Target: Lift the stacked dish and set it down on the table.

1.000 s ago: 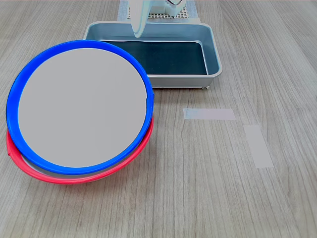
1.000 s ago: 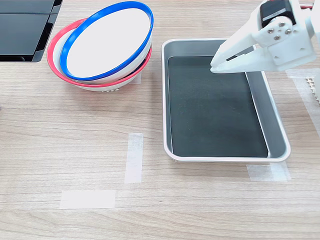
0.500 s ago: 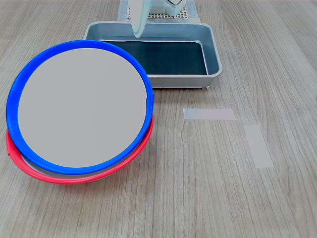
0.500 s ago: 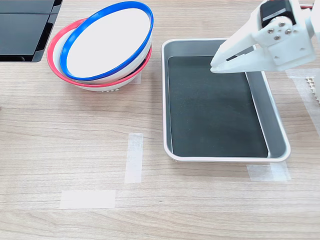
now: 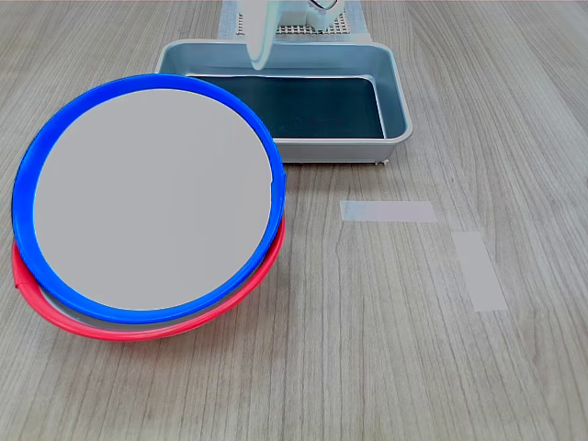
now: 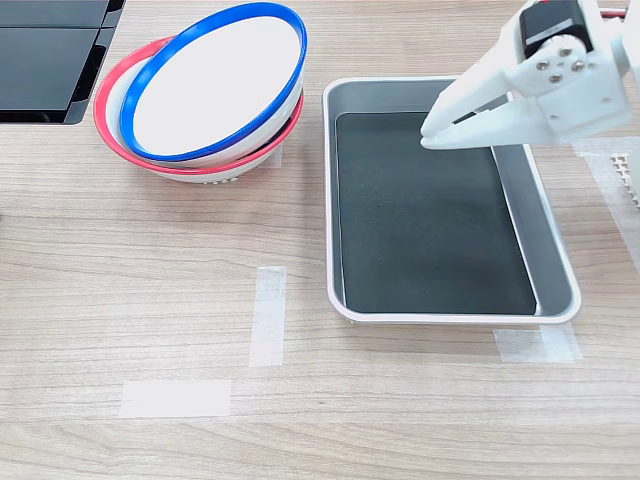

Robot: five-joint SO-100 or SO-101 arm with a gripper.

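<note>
On the worktop (image 6: 150,290) sit two dishes: one blue dish (image 6: 215,85) tilted inside one red dish (image 6: 105,110). One tray (image 6: 555,265) (dark-lined) lies beside them; the claw (image 6: 432,132) hangs above, nearly closed, empty.

A bright blue rim and pale grey inside are shown on the top dish (image 5: 152,197), red on the dish beneath (image 5: 138,329); the table (image 6: 150,290) is grey-brown wood-grain; the gripper (image 6: 432,135) is white.

No readable text, label or number — none in either view
</note>
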